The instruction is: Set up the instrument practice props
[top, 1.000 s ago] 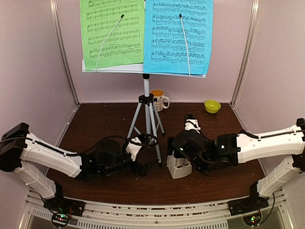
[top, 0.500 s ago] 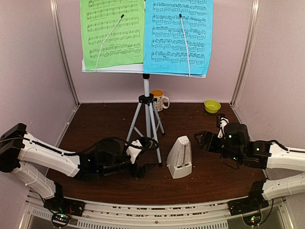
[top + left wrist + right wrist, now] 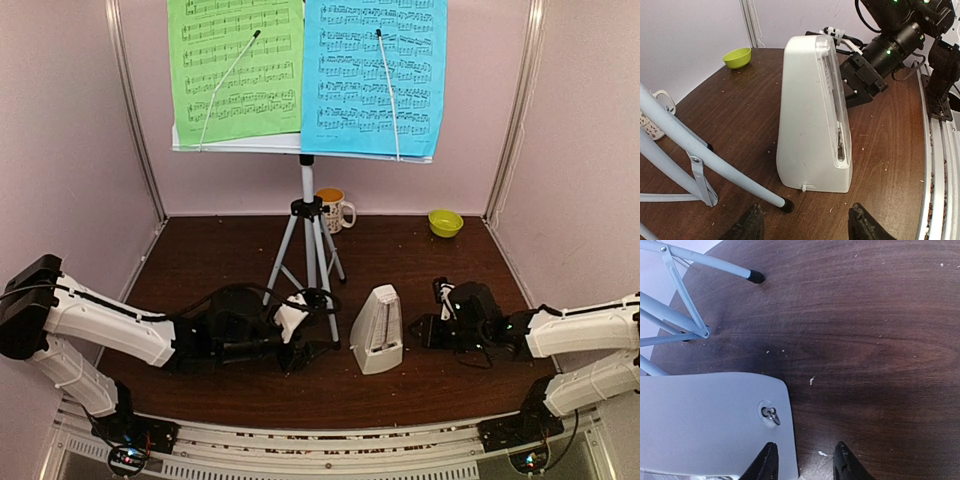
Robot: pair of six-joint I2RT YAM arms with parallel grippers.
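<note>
The setup looks close to done. The music stand is upright at the middle of the table, and it carries 2 sheets side by side, the green sheet on the left and the blue sheet on the right, each pinned by a thin wire arm. The metronome stands upright on the near part of the table, just right of the stand's near leg.

The left gripper hovers just left of the metronome, with its jaws wide apart and nothing in them. The right gripper lies low on the right, a little apart from the metronome, with its jaws partly open and empty.

What may be left is taking off the metronome's clear cover (it appears to be on) and pulling the arms back.

The tops of both sheets are cut off by the frame, and they hide most of the stand's tray. The pendulum behind the cover can be made out. A mug and a bowl sit at the far edge.
</note>
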